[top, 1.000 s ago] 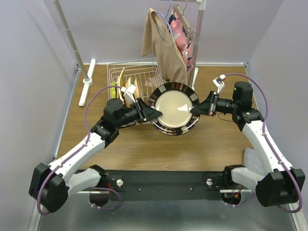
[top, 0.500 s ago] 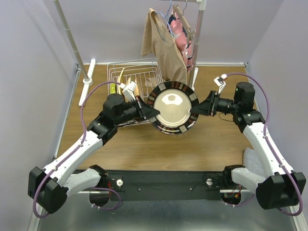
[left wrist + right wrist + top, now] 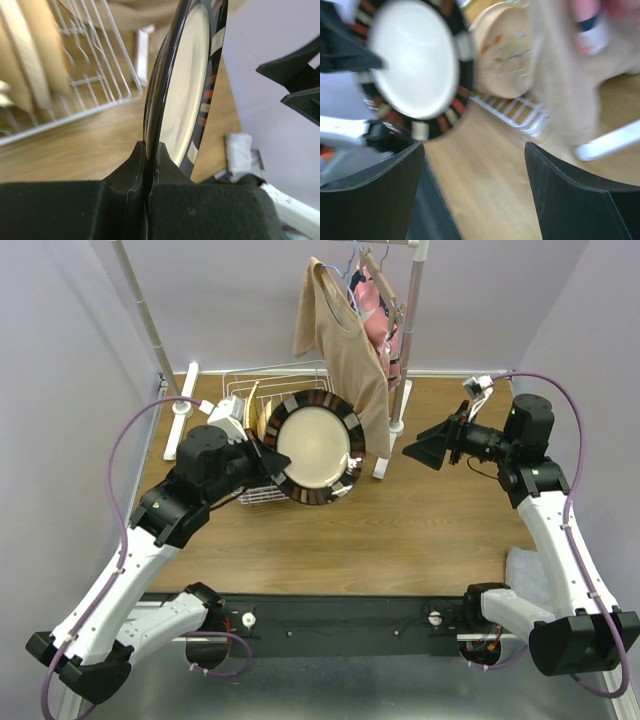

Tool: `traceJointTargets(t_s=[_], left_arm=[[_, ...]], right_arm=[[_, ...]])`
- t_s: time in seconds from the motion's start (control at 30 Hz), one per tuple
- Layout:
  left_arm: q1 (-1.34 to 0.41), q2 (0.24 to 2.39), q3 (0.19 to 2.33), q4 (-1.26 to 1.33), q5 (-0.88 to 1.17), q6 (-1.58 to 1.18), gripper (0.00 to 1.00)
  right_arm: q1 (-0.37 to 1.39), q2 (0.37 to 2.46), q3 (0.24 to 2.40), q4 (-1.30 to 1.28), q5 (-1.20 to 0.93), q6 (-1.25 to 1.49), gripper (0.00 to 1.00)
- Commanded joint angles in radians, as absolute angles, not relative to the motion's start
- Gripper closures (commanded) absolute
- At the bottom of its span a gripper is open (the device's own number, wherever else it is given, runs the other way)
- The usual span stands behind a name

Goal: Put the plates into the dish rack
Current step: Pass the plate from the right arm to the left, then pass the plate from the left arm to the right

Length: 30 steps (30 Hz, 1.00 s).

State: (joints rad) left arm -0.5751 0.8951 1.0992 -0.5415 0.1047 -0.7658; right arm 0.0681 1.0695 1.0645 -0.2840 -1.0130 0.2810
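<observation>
Left hand (image 3: 258,452) pinching rim of round dark-rimmed beige ceramic plate (image 3: 312,445), held on edge just beside white wire dish rack (image 3: 283,371). Right hand (image 3: 424,450) wide, empty, well apart. Plate likely stiff, glossy, slippery, breakable: grip rim firmly

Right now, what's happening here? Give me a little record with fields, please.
Held item: dark-rimmed plate, tilted up in the air
Holder: left gripper, shut on its rim
Right gripper: open, empty, apart from the plate
Dish rack: white wire, racked plates standing inside
Behind: tan garment hanging
</observation>
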Motion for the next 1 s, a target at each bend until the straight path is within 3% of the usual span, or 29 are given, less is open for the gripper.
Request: traceJointTargets(t_s=[0.0,0.23,0.97], left_arm=[[-0.568,0.888,1.285,-0.581,-0.121,-0.683,1.00],[-0.571,0.997,1.489,-0.673,-0.282,-0.604,1.00],[-0.742,1.506,1.931,-0.950,-0.799,-0.647,1.00]], right_arm=[[0.049,1.066,1.075,-0.360,-0.793,0.100,0.09],[0.046,1.042,0.948,-0.351,-0.643,0.011,0.01],[0.034,1.022,0.830,-0.295,-0.526,-0.018,0.00]])
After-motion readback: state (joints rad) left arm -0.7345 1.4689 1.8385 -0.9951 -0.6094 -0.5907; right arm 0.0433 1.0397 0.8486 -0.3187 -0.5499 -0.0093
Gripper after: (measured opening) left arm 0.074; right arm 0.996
